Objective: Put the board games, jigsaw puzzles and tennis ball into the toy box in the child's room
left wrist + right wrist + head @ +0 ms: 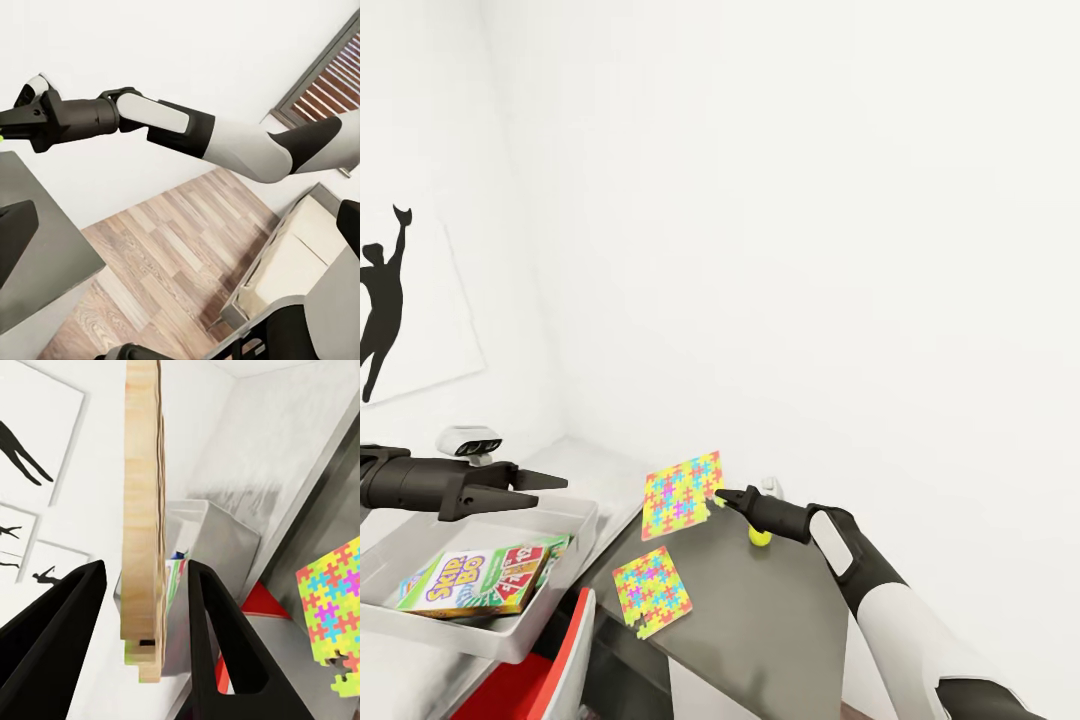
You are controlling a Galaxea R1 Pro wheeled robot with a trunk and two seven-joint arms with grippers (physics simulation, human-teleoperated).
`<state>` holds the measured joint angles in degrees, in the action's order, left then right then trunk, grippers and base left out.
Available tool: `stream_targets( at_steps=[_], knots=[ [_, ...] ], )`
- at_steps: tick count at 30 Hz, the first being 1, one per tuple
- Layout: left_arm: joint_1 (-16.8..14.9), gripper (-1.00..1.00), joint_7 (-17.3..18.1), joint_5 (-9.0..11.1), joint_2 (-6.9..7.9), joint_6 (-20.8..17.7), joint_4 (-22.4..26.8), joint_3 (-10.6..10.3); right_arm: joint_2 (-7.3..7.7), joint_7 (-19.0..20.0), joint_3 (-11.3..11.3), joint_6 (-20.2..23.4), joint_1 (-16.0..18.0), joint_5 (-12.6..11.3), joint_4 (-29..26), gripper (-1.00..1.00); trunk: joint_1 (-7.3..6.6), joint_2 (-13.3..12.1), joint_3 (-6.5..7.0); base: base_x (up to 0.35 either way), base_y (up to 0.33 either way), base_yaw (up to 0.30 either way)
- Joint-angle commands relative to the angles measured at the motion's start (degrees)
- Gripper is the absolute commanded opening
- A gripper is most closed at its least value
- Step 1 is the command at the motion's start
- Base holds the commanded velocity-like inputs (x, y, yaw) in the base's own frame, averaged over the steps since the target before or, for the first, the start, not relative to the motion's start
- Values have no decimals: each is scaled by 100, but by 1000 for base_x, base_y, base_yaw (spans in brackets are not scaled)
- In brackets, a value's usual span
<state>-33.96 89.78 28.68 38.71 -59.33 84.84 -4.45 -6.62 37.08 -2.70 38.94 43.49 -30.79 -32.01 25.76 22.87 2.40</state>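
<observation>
The right gripper (718, 496) pinches one jigsaw puzzle (681, 495) by its edge and holds it lifted and tilted above the grey table (760, 610); in the right wrist view the sheet (142, 517) stands edge-on between the two black fingers (214, 637), nearer one finger than the other. White wall rises close behind the lifted sheet, with open air to all its other sides. Below the gripper and toward the robot, the second jigsaw puzzle (651, 590) lies flat on the table near its front edge, one corner piece hanging loose. The tennis ball (759, 538) sits on the table just under the right wrist, partly hidden by it. Across from the right gripper, beyond the table's left edge, stands the toy box (565, 520) with board games (485, 578) lying flat inside; a red surface (560, 650) shows between box and table. The left gripper (545, 483) hangs over the box's far rim holding nothing, its fingers spread wide open. From the left wrist, wood-plank floor (180, 247) lies open beneath the right arm, with the bed (300, 255) beyond.
</observation>
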Motion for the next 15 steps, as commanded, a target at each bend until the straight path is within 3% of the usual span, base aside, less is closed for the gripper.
stream_targets(
  at_steps=[1, 11, 15],
  knots=[
    [-4, 100, 22, 6, 5, -61, -3, -12, -6, 9, -28, 35, 2, -4, 2, -100, 2, 5, -3, 0, 0, 0],
    [-4, 100, 22, 6, 5, -61, -3, -7, 1, 17, -36, 35, 2, -6, -9, -100, 2, 5, -3, 0, 0, 0],
    [-5, 100, 22, 6, 5, -61, -3, -12, 2, 264, -25, 70, 27, -6, -443, -100, 2, 5, -3, 0, 0, 0]
  ],
)
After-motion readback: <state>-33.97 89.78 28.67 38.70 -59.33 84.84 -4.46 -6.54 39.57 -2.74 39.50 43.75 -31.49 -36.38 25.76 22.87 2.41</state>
